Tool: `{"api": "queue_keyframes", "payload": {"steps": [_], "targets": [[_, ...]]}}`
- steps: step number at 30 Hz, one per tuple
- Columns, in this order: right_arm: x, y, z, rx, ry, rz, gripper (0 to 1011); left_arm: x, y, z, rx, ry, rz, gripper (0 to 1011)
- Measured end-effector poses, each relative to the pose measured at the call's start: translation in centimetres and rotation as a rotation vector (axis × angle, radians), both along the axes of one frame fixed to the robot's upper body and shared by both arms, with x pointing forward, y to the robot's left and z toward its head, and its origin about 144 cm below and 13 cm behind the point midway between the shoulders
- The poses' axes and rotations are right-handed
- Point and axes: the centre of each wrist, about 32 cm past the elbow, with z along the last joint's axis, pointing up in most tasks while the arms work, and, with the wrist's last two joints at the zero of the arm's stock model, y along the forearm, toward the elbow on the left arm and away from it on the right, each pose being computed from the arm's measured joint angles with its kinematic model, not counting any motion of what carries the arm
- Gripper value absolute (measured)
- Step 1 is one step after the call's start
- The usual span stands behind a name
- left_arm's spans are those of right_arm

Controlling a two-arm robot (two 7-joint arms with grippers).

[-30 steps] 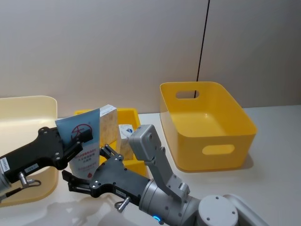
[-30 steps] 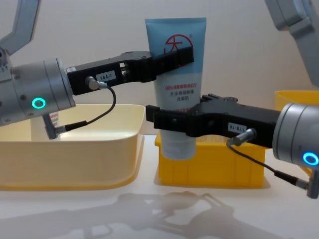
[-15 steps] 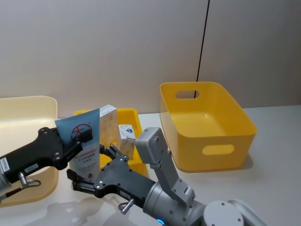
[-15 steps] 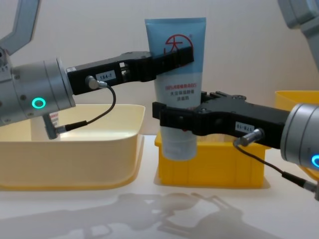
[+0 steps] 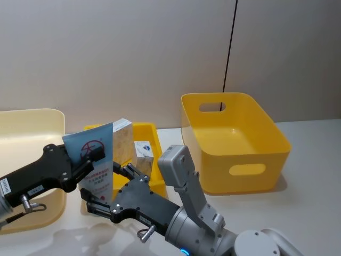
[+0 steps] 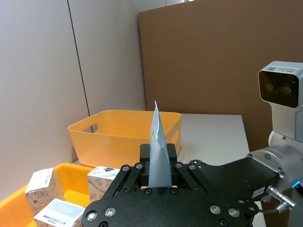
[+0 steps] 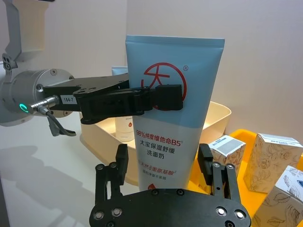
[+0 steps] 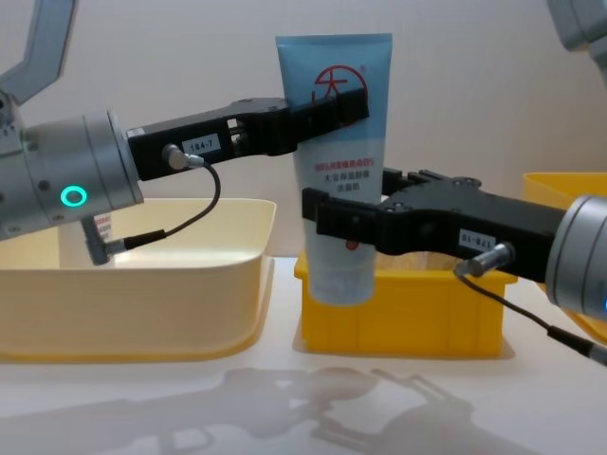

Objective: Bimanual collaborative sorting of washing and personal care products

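Table carries cream bin, small yellow bin, large yellow bin.

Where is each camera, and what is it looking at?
Head: high up, looking down at the tube, cartons and big yellow bin; both arms show.
Chest: low, looking across the table; left claw enters left, right claw right.
Left wrist: on the left arm, looking over its claw, past the tube's edge, toward the big yellow bin.
Right wrist: on the right arm, looking over its open claw at the tube's front.
All four see the tube.
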Motion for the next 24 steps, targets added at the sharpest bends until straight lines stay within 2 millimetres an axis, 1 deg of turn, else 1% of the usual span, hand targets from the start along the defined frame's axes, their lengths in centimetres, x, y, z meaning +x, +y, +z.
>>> {"api": "queue_keyframes", "payload": {"steps": [1,4,6,8,9,24], "targets": [[-0.02,0.0,-0.01,0.0,0.0,0.0,924,0.0,0.0,0.0,0.0,0.0,0.0,200],[-0.05,-0.04,-0.01,0.0,-0.001,-0.002,844,0.0,0.0,0.0,0.0,0.0,0.0,200],[-0.07,-0.06,-0.02,0.001,-0.001,-0.003,773,0.0,0.0,0.0,0.0,0.0,0.0,200],[-0.09,-0.08,-0.02,0.001,-0.001,-0.005,738,0.0,0.0,0.0,0.0,0.0,0.0,200],[-0.1,-0.08,-0.02,0.001,-0.002,-0.005,694,0.0,0.0,0.0,0.0,0.0,0.0,200],[-0.17,-0.12,-0.02,0.001,-0.004,-0.006,585,0.0,-0.01,0.0,0.0,0.0,0.0,200]]}}
